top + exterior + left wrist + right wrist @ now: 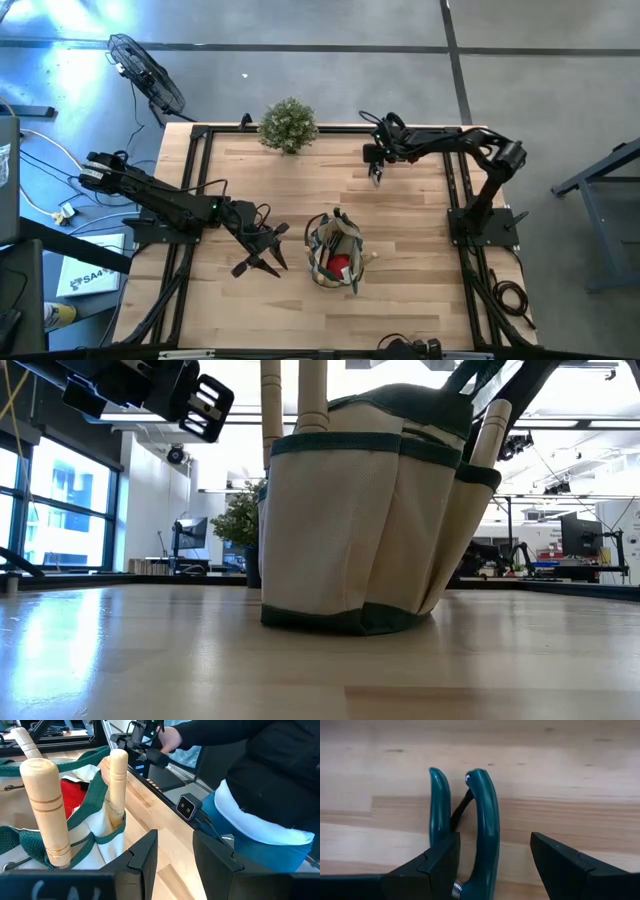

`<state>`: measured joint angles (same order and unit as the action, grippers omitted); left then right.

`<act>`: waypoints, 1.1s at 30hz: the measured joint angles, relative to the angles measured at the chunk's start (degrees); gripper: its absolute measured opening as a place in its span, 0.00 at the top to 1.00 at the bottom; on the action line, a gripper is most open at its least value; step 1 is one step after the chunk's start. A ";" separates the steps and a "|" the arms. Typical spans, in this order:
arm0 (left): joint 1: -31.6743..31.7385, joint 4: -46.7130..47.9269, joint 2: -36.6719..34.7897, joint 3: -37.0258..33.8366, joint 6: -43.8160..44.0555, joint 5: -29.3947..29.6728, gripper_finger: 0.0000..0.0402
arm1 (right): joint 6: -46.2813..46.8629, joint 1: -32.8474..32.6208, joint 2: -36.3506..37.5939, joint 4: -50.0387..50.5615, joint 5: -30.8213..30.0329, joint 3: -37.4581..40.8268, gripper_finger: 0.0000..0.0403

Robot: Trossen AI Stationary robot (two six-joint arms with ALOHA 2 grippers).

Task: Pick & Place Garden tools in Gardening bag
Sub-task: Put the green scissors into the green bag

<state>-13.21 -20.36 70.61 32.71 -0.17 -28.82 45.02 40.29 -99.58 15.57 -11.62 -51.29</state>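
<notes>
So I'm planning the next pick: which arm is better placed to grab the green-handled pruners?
Right. The right gripper hangs open directly over the green-handled pruners, fingers straddling one handle. The left gripper is open beside the gardening bag, far from them.

High view: overhead, straight down, whole worktop (400, 215) in frame. Low view: at worktop level, very near the bag (360, 530). Left wrist view shares that bag, close. Right wrist view: close, facing the green-handled pruners.

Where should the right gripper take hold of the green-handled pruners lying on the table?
Across both handles together, from straight above. The green-handled pruners lie flat on the table, handles near-parallel and close. The right gripper hangs open over them, one handle between its fingers, one at the edge.
</notes>
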 joint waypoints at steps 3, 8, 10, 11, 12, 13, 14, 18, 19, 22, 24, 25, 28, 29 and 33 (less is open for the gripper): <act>0.00 0.06 0.00 -0.01 -0.01 -0.03 0.70 | 0.00 0.00 -0.85 -0.38 -0.04 0.00 0.42; 0.00 0.87 0.00 -0.02 -0.02 -0.09 0.70 | 0.24 0.00 -1.23 -1.22 -0.23 0.01 0.42; 0.00 0.89 0.00 -0.02 -0.04 -0.09 0.70 | 0.22 0.00 -1.23 -1.80 -0.24 0.01 0.43; 0.00 0.88 0.00 -0.02 -0.17 -0.09 0.70 | 0.22 0.00 -1.23 -1.81 -0.22 0.00 0.44; 0.00 0.89 0.00 -0.02 -0.55 -0.09 0.70 | 0.22 0.00 -1.23 -1.73 -0.25 0.00 0.45; 0.00 0.89 0.00 -0.02 -0.86 -0.09 0.70 | 0.22 0.00 -1.24 -1.75 -0.29 0.00 0.46; 0.00 0.89 0.00 -0.02 -0.99 -0.09 0.70 | 0.22 0.00 -1.25 -1.73 -0.33 0.00 0.48; 0.00 0.94 0.00 -0.02 -1.09 -0.09 0.70 | -0.15 0.00 -1.25 -1.71 -0.35 0.00 0.57; 0.00 0.98 0.00 -0.02 -1.09 -0.09 0.70 | -0.19 0.00 -1.25 -1.73 -0.33 0.00 0.60; 0.00 1.07 0.00 -0.02 -1.09 -0.09 0.70 | -0.22 0.00 -1.25 -1.73 -0.28 0.00 0.68; 0.00 1.05 0.00 -0.02 -1.08 -0.09 0.70 | -0.24 0.00 -1.25 -1.68 -0.21 0.00 0.74; 0.00 1.08 0.00 -0.02 -1.07 -0.09 0.70 | -0.30 -0.01 -1.25 -1.68 -0.19 0.00 0.77; 0.00 1.54 0.00 -0.02 -1.07 -0.07 0.70 | -1.95 -0.07 -1.25 -1.59 0.01 -0.02 0.86; 0.00 1.74 0.00 -0.02 -1.07 -0.07 0.70 | -2.47 -0.07 -1.25 -1.35 0.00 -0.03 0.89; 0.00 2.66 0.00 -0.07 -0.87 -0.07 0.70 | -4.52 -0.29 -1.21 -0.73 -0.13 -0.09 0.90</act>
<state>-13.21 -17.69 70.61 32.64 -1.04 -28.88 40.49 40.00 -100.79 14.84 -11.75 -51.37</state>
